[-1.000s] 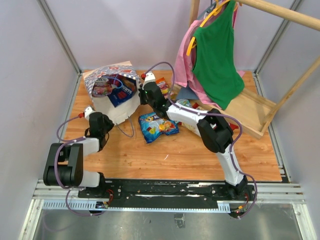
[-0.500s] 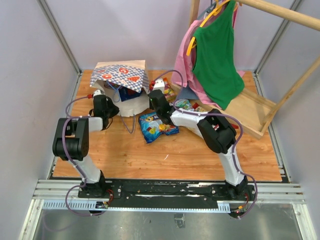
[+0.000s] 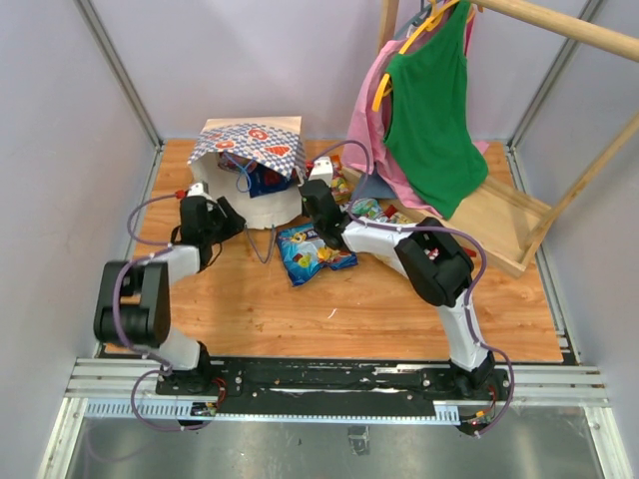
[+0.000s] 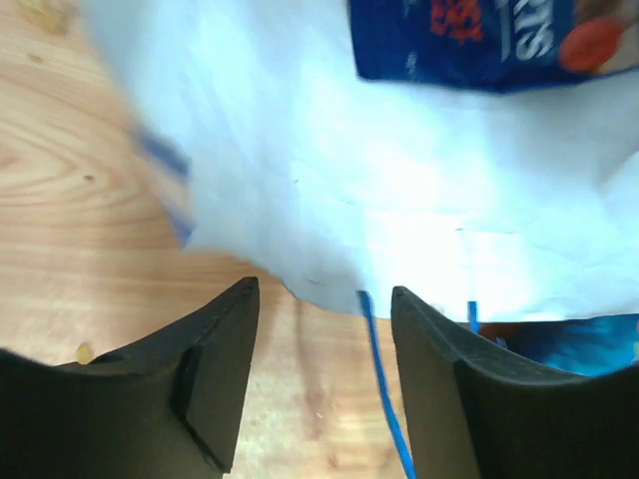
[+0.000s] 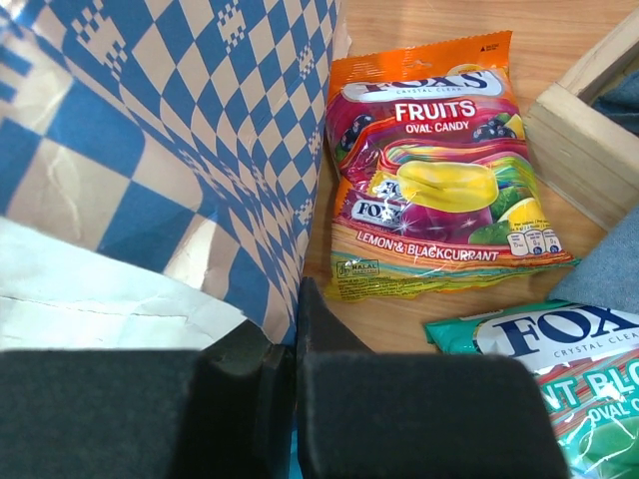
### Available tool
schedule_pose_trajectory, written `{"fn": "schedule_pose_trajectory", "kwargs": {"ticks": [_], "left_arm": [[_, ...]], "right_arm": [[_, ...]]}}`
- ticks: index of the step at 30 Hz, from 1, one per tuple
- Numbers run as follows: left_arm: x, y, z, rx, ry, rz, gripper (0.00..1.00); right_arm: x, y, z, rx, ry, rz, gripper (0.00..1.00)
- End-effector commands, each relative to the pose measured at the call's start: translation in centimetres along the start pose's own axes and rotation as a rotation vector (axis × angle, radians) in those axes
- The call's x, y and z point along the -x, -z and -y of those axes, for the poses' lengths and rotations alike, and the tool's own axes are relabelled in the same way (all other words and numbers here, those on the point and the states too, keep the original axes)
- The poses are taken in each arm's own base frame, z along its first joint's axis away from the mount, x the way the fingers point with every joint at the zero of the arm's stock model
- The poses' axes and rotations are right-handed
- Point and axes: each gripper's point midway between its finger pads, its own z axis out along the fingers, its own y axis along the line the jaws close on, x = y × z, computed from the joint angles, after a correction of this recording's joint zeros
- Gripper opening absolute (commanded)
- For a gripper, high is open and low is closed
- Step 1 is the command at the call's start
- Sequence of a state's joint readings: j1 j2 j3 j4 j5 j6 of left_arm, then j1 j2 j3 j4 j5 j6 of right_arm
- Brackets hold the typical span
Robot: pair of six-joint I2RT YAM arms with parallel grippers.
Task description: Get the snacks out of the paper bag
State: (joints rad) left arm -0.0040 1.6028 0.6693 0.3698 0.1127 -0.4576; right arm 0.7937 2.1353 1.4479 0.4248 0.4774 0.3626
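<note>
**Left gripper (image 4: 324, 289) open below the bag, right gripper (image 5: 296, 334) pinched shut on its edge**

In the left wrist view the two dark fingers stand apart at the bottom of the frame and hold nothing. A thin blue cord handle (image 4: 380, 384) runs down through the gap, and the white paper of the paper bag (image 4: 399, 200) fills the frame just above the tips. In the right wrist view the fingers are pressed together at bottom centre. The bag's blue-checked edge runs down into the seam between them.

In the top view the paper bag sits upper left of centre, tipped so that its checked side faces up and its mouth faces the lower edge of the frame. A dark blue packet (image 3: 264, 181) shows inside the mouth. Several snacks lie out on the wooden table (image 3: 329, 309), among them:
- A light blue packet (image 3: 315, 251) lies near the frame's centre, below the bag.
- An orange Fox's Fruits packet (image 5: 429, 180) lies just right of the bag.
- A green-and-white Fox's packet (image 5: 559, 364) lies below the orange one, at the lower right of the right wrist view.

Green and pink garments (image 3: 429, 110) hang at the upper right.
</note>
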Motion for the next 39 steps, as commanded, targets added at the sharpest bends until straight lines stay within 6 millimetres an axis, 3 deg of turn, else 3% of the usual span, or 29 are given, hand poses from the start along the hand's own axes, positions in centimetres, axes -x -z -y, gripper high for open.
{"fn": "schedule_pose_trajectory", "kwargs": {"ticks": [1,5,7,8,11,13,17,25,32,39], "left_arm": [[4.9,4.3,1.2,0.012,-0.053,0.192,0.62],[6.3,8.2,3.7,-0.088,-0.019,0.251,0.66],[6.2,9.7,5.3,-0.177,0.019,0.268,0.95],[6.4,10.3,6.3,-0.239,0.052,0.291,0.99],[5.3,11.1,8.4,-0.404,0.161,0.298,1.0],[4.8,10.4,8.4,-0.429,0.245,0.287,1.0],[4.1,7.1,7.9,-0.397,0.328,0.217,1.0],[4.6,3.6,11.2,-0.547,0.398,0.156,0.86],[4.4,0.7,12.3,-0.447,0.381,0.158,0.82],[5.0,-2.1,13.1,-0.291,0.237,0.171,0.83]], "right_arm": [[2.2,-0.1,0.7,0.001,-0.023,0.028,0.01],[1.8,-0.1,0.7,0.004,-0.024,0.02,0.01],[1.7,-0.2,0.8,0.002,-0.023,0.017,0.0],[1.6,-0.2,0.8,0.001,-0.023,0.014,0.0],[1.4,-0.3,1.0,-0.003,-0.032,0.01,0.0],[1.2,-0.2,0.6,0.028,-0.041,-0.002,0.0],[1.3,0.2,0.7,0.035,-0.053,-0.006,0.0],[1.0,0.8,0.9,0.052,-0.066,-0.016,0.01],[0.8,0.9,1.2,0.052,-0.07,-0.025,0.01],[0.5,0.8,1.3,0.064,-0.09,-0.036,0.0]]}}
